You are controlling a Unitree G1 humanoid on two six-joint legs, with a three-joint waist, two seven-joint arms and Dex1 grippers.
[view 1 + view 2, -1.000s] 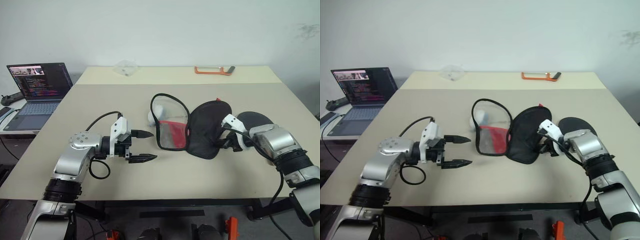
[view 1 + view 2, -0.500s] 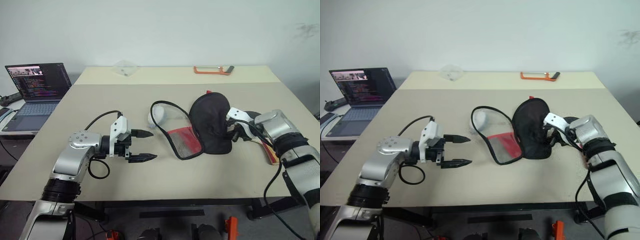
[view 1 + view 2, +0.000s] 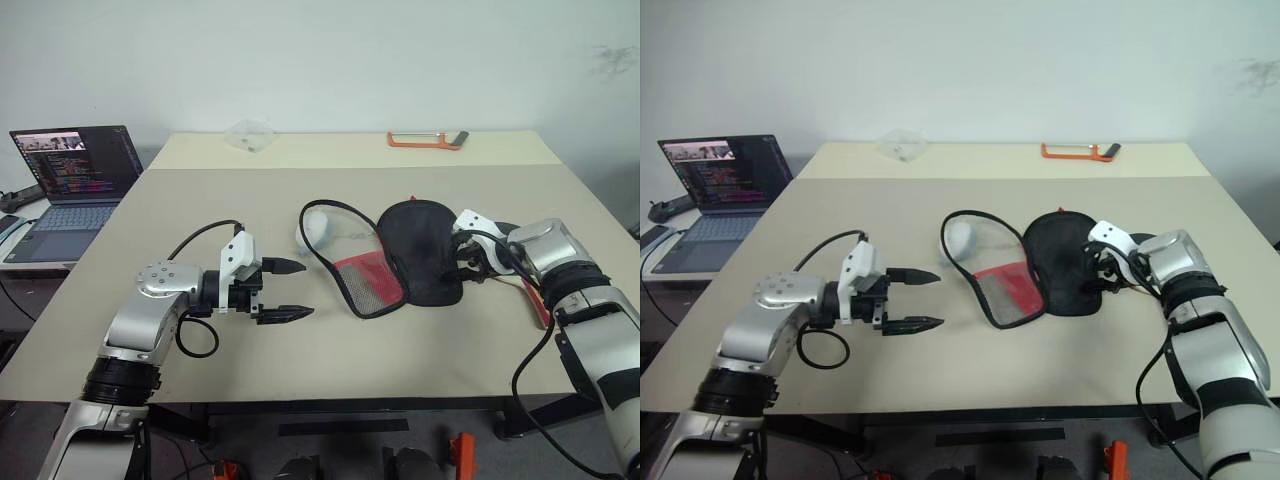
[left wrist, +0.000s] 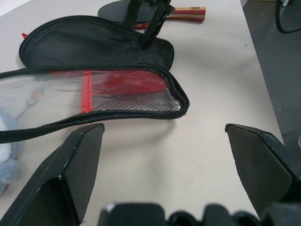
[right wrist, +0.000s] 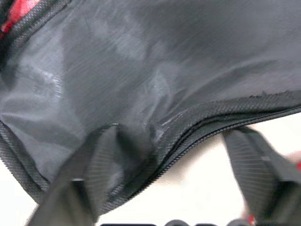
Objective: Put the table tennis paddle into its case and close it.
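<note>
The case (image 3: 418,250) lies unzipped at the middle of the table, its black flap spread flat to the right and its clear panel with red mesh (image 3: 360,280) to the left. My right gripper (image 3: 464,264) is open at the flap's right edge, and its fingers (image 5: 89,174) straddle the zip seam without pinching it. The table tennis paddle (image 4: 188,13) rests on the table behind that gripper, largely hidden by the right arm in the head views. My left gripper (image 3: 287,291) hovers open to the left of the case, pointing at it, with nothing between its fingers.
A small white and blue soft object (image 3: 309,236) sits against the case's left rim. A laptop (image 3: 75,185) stands on a side table at the far left. An orange tool (image 3: 425,140) and a clear plastic item (image 3: 250,133) lie at the far edge.
The right gripper turned the case a little while holding the black flap up, then opened; the flap now lies flat. The left arm stayed still.
</note>
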